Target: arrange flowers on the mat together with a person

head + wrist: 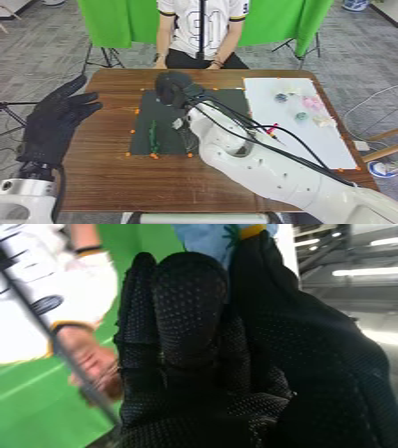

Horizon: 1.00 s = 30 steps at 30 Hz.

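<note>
Green stem [154, 137] lies lengthwise on the dark mat [170, 145], on its left part; looks artificial. Probably light, somewhat springy, thin enough to roll or slip under smooth pads. Best grip: mid-length, thumb against fingers, lightly, clear of any petals.

Loose blossoms sit right of the mat: pink flower [313, 103], pale green flower [300, 116], cream flower [325, 121]. Heads likely soft, easily crushed; take them low, from beneath or by any stem, never across the petals.

Right hand [171, 84] is over the mat's far edge, fingers partly open, thumb alongside. Pale blue patch [203, 237] beyond its fingers; cannot tell whether flower or background, nor whether anything is pinched. Left hand [60, 111] left of the mat, fingers spread, holding nothing.
</note>
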### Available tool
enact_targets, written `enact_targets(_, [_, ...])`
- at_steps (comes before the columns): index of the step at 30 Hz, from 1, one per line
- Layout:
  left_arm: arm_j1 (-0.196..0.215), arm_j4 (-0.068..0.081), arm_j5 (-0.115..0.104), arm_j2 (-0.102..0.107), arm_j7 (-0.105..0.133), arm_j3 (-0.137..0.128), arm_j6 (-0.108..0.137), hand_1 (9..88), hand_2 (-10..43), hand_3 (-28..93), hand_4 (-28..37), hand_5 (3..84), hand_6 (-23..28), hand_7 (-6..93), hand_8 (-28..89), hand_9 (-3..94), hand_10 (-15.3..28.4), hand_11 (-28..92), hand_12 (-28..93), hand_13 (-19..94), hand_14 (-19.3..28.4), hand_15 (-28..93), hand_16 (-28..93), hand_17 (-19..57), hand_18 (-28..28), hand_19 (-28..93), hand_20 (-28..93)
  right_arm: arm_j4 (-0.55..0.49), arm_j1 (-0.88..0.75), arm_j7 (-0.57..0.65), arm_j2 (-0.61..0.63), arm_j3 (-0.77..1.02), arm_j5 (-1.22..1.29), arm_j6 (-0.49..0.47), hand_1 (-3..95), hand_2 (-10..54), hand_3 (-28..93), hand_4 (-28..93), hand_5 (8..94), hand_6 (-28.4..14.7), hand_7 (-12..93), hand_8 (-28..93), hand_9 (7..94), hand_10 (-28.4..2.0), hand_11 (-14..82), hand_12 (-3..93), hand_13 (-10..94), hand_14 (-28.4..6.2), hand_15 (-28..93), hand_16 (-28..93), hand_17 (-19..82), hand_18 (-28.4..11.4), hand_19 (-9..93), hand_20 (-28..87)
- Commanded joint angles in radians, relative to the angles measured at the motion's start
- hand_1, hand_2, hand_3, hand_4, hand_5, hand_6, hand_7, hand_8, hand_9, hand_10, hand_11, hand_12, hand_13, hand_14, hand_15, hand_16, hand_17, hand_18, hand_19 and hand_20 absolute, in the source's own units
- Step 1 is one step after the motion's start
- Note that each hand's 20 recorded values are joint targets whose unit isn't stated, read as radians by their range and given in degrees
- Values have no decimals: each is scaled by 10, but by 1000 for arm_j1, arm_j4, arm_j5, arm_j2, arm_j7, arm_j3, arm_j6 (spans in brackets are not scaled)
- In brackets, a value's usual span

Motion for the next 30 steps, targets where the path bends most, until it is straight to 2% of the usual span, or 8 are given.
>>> enact_targets(1, [-147, 36, 6, 47, -54, 61, -42, 202, 62, 786, -283, 344, 82, 156, -106, 335, 202, 346, 103, 236, 265, 626, -122, -74, 246, 568, 153, 56, 65, 54, -98, -158, 33, 30, 616, -95, 669, -283, 737, 39, 385, -25, 870, -35, 143, 378, 809, -11, 601, 240, 380, -135, 834, 19])
enact_targets(6, [-201, 52, 9, 52, -61, 97, -50, 203, 62, 786, -283, 344, 81, 155, -105, 336, 203, 346, 104, 237, 265, 626, -123, -74, 247, 568, 153, 111, 106, 62, -115, -213, 48, 38, 618, -95, 655, -283, 737, 46, 373, -36, 871, -35, 139, 371, 808, -12, 615, 227, 379, -133, 834, 26])
enact_targets(9, [-167, 40, -1, 62, -19, 89, -22, 202, 62, 786, -283, 345, 81, 155, -106, 336, 203, 346, 104, 237, 266, 626, -123, -74, 246, 568, 153, 136, 118, 45, -133, -227, 22, 35, 618, -95, 644, -283, 742, 52, 355, -38, 876, -32, 132, 364, 809, -11, 623, 215, 378, -131, 834, 33])
enact_targets(13, [-164, 43, -3, 66, -2, 93, -29, 203, 62, 787, -283, 346, 82, 156, -105, 336, 203, 346, 104, 237, 267, 626, -123, -74, 247, 568, 153, 145, 145, 83, -132, -264, 21, 33, 612, -95, 628, -283, 741, 58, 327, -38, 880, -30, 128, 365, 810, -10, 629, 207, 378, -129, 834, 39])
enact_targets(20, [-160, 41, -12, 74, 26, 101, -7, 204, 61, 788, -283, 346, 82, 155, -106, 336, 203, 347, 103, 236, 266, 626, -123, -74, 247, 568, 153, 165, 130, 63, -153, -247, -78, -40, 578, -95, 594, -283, 715, 49, 268, -33, 867, -37, 122, 369, 793, -24, 641, 205, 361, -140, 835, 51])
enact_targets(24, [-217, 56, -5, 61, -2, 127, -12, 206, 62, 787, -283, 347, 83, 156, -106, 335, 203, 347, 103, 237, 266, 626, -123, -74, 246, 568, 153, 186, 113, 59, -163, -211, -152, -79, 568, -95, 587, -283, 704, 46, 256, -40, 850, -43, 117, 360, 779, -27, 638, 200, 352, -144, 830, 51])
enact_targets(29, [-216, 53, 0, 45, -20, 123, -10, 207, 61, 788, -283, 346, 82, 156, -106, 335, 203, 347, 103, 237, 266, 627, -123, -74, 246, 568, 152, 207, 75, 40, -179, -158, -235, -144, 556, -95, 571, -283, 704, 38, 243, -40, 846, -46, 122, 355, 779, -31, 640, 196, 349, -149, 832, 54])
enact_targets(30, [-209, 53, 0, 46, -14, 121, -11, 207, 61, 788, -283, 345, 82, 155, -106, 335, 203, 347, 103, 236, 267, 626, -123, -74, 246, 568, 152, 205, 83, 50, -172, -173, -218, -142, 552, -95, 574, -283, 704, 38, 237, -37, 843, -47, 128, 351, 780, -32, 640, 195, 349, -151, 832, 55])
